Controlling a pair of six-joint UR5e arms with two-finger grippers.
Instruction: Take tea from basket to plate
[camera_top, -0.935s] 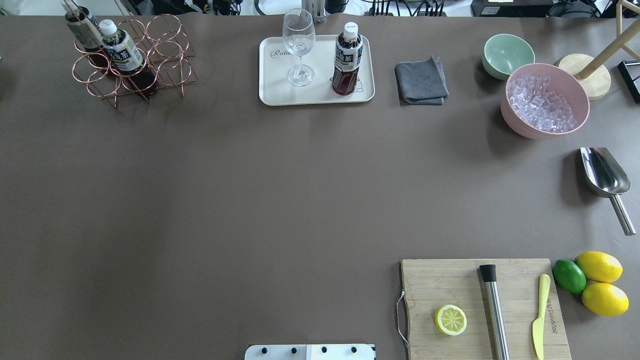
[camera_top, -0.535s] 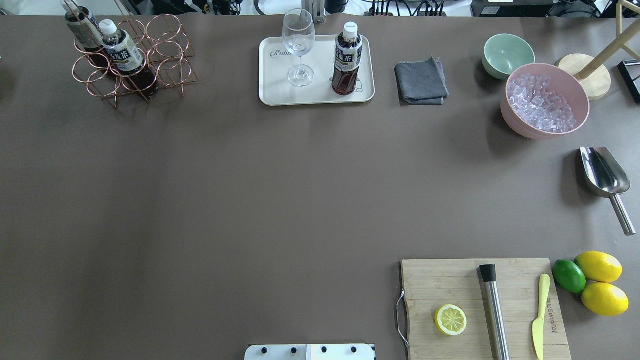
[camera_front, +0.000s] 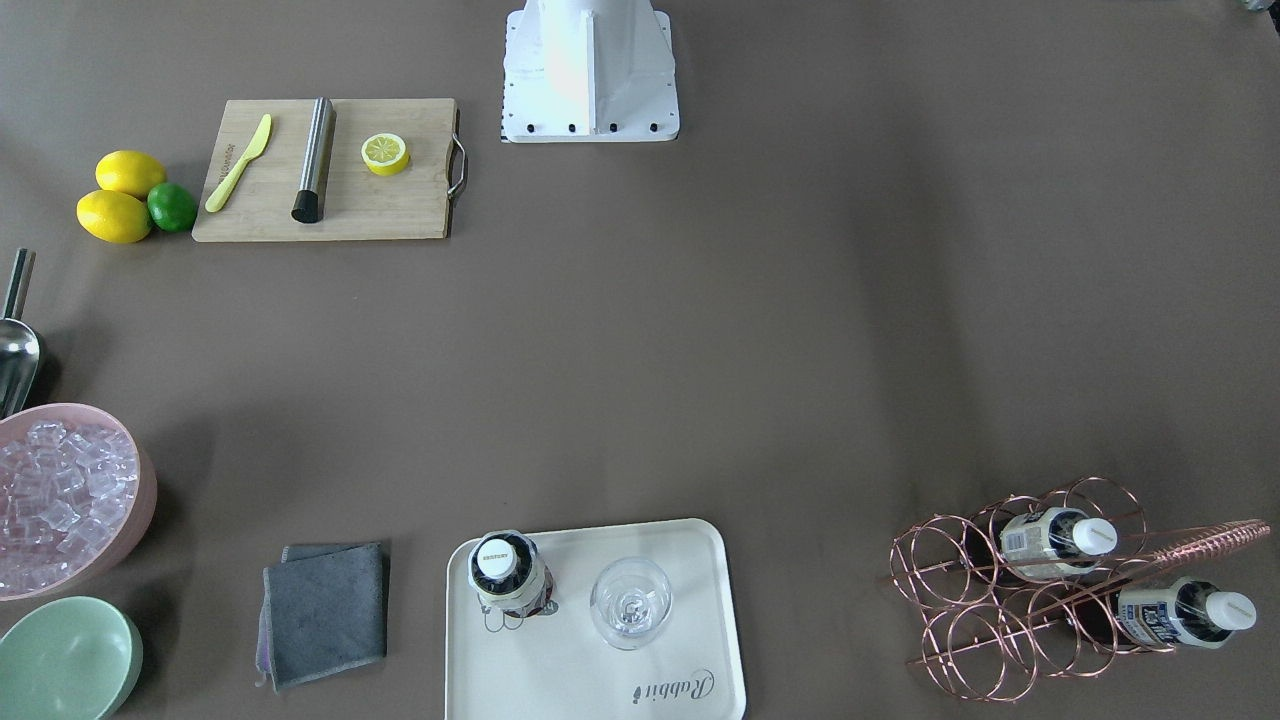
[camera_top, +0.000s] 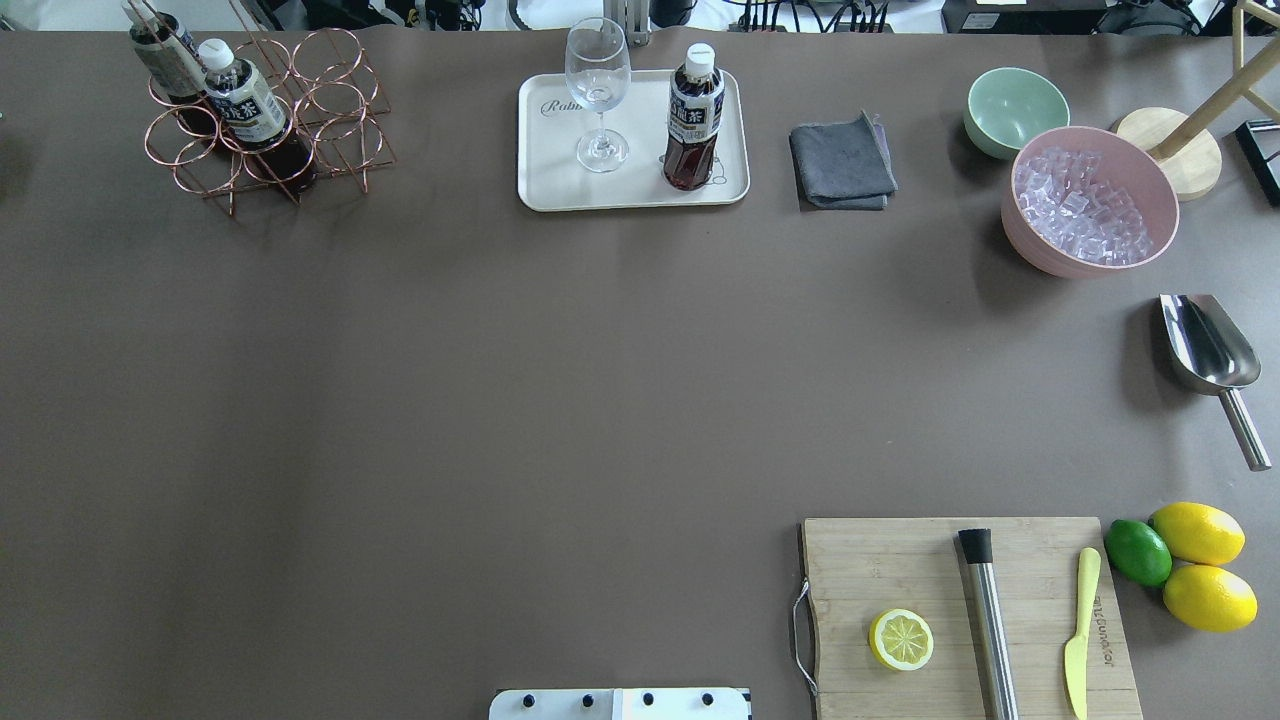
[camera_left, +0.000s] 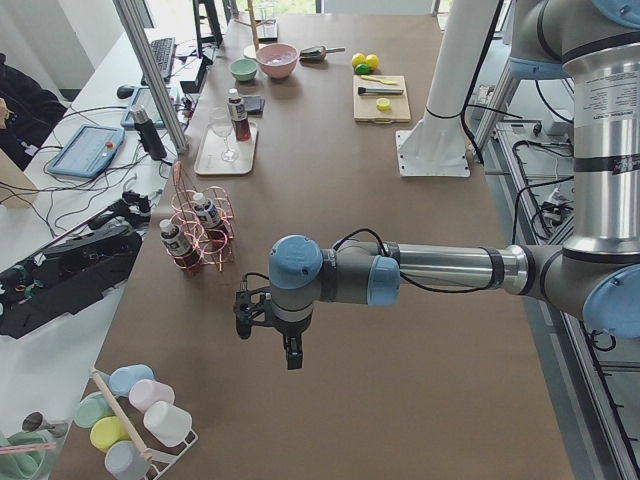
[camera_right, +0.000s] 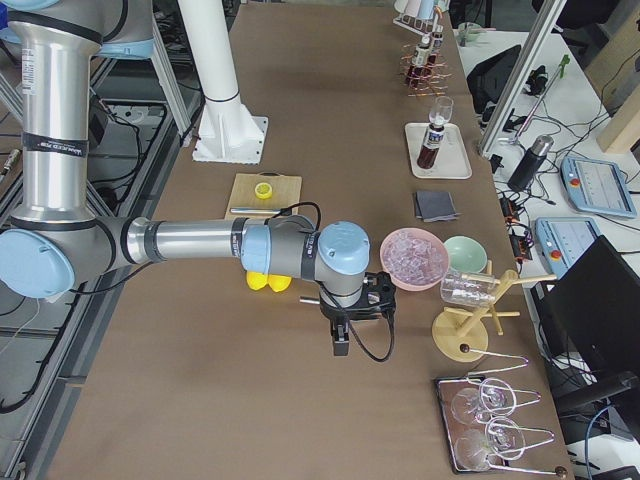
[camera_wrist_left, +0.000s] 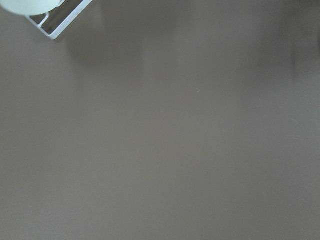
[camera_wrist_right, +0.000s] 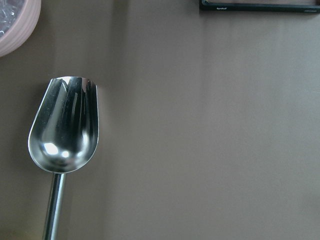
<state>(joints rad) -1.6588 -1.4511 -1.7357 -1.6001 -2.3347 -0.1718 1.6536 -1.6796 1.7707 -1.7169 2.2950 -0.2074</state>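
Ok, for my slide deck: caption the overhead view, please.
One tea stands beside a glass on the plate; two more sit in the basket.

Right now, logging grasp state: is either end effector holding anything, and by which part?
Nothing: the left end effector and right end effector both hang empty above the table.

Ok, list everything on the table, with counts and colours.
basket: one, rose-gold, far left
plate: one, cream, far middle
tea bottles: three, dark brown; two in basket, one on plate
wine glass: one, clear, on plate
cloth: one, grey, right of plate
mint bowl, pink bowl: two, far right; pink holds ice
scoop: one, steel, right edge
cutting board: one, wooden, near right; holds lemon half, steel bar, yellow knife
lemons: two, yellow; lime: one, green; beside board
left end effector, right end effector: two, dark, over table ends; empty, open or closed state unclear
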